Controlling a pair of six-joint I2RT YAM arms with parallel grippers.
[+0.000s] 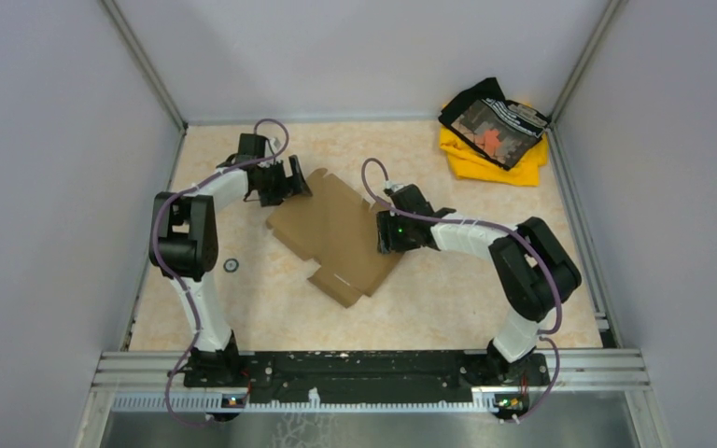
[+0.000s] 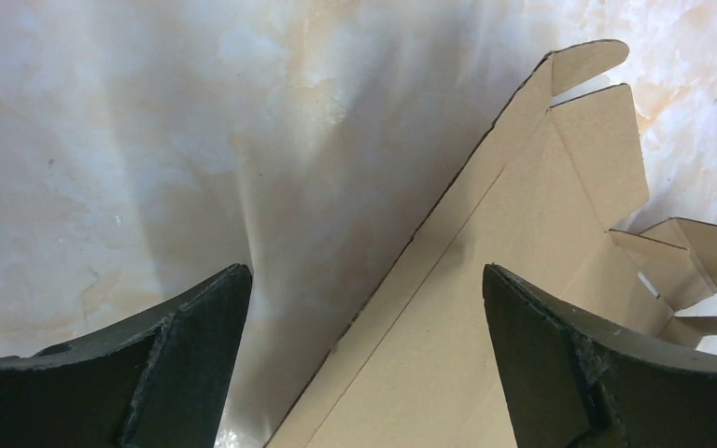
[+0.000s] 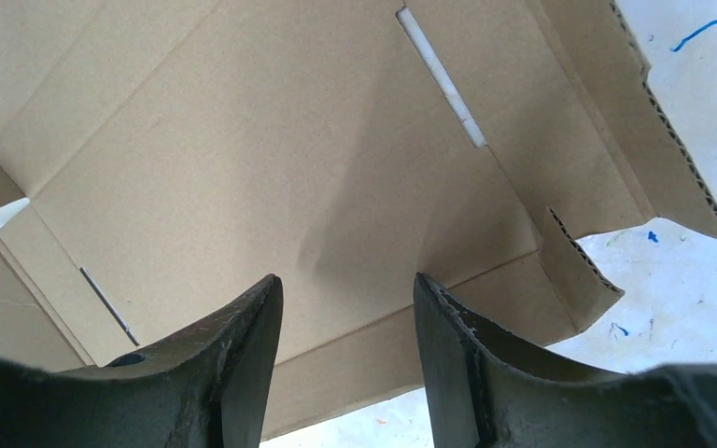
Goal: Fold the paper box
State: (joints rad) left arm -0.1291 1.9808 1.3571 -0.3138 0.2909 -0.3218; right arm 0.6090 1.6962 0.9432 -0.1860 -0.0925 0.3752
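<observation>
- Currently the paper box [image 1: 341, 238] lies unfolded and nearly flat at mid-desk, set on a diagonal between the two arms.
- Left hand [image 2: 364, 275]: fingers wide apart, holding nothing. It straddles the box's far-left edge, with one finger over the bare desk [image 1: 448, 299] and the other over cardboard.
- Right hand [image 3: 347, 280]: fingers partly apart with nothing between them, poised over the box's right-side panel. Whether the tips touch the cardboard cannot be told.
- Handling judgement: the sheet is probably light and will slide on the smooth desk if pushed from one side only. The panels look stiff, and bending should follow the scored creases.
- The corrugated edge probably crushes under a hard pinch; the matte face should give fair grip.
- Where to hold: flat edges lie flush with the desk and are hard to get under. Better candidates are the small tab [image 3: 579, 266] that stands up at the near edge, and the lifted end flaps [image 2: 691, 247].
- Suggest pinning the centre panel with one hand while the other raises a side wall along its crease.
</observation>
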